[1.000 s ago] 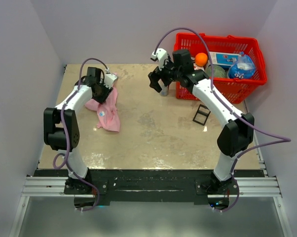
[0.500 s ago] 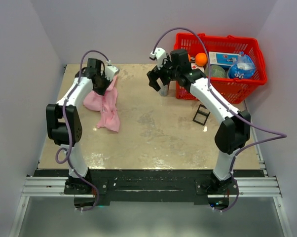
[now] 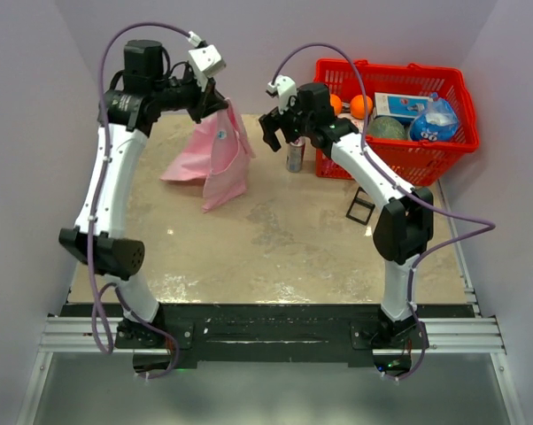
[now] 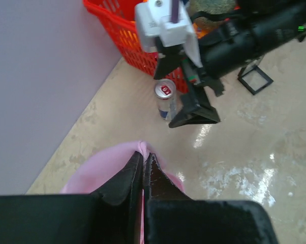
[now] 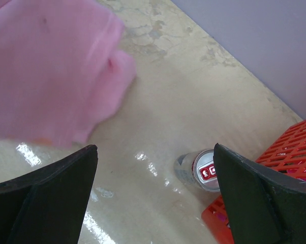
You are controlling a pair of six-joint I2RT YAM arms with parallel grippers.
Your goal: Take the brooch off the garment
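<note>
My left gripper [image 3: 217, 97] is raised high and shut on a fold of the pink garment [image 3: 215, 158]. The garment hangs from it, and its lower edge is at or just above the table. In the left wrist view the jaws [image 4: 144, 157] pinch the pink garment [image 4: 99, 170] between them. My right gripper [image 3: 275, 130] is open and empty, just right of the hanging garment and above the soda can [image 3: 295, 156]. In the right wrist view the open gripper [image 5: 155, 148] faces the garment [image 5: 51, 71]. I can make out the brooch on the garment in the top view.
A red basket [image 3: 457, 146] at the back right holds orange fruits [image 3: 362, 105], a carton and a bag. A small black frame [image 3: 362, 205] lies in front of it. The can [image 5: 206, 170] stands against the basket's left wall [image 5: 295, 147]. Walls close in at the left and back.
My left arm has lifted the garment off the table, up and to the right, so it now hangs. My right gripper has stayed open by the can, shifting slightly.
</note>
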